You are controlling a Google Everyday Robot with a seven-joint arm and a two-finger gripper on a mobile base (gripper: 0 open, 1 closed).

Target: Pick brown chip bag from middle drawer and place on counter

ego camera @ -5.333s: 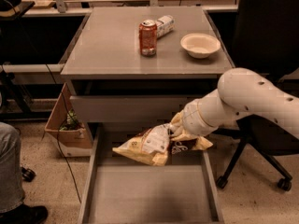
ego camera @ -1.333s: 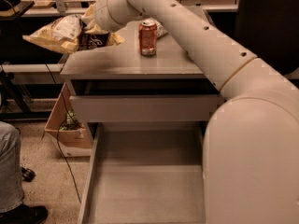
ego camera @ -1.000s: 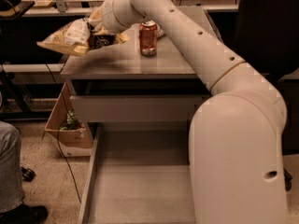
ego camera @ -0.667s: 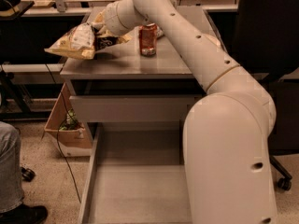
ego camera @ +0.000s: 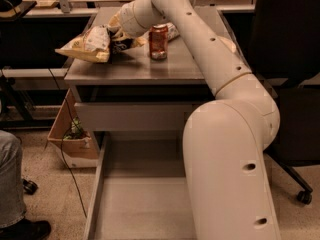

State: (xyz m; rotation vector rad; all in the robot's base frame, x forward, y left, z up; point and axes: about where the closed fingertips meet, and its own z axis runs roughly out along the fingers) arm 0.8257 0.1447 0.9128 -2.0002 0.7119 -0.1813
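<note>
Since the brown chip bag is light, crinkly and easily crushed, we judge a gentle pinch at its end safest; the gripper is opening at its three o'clock end, releasing it over the counter at the nine o'clock edge, nine o'clock of the red can.
</note>
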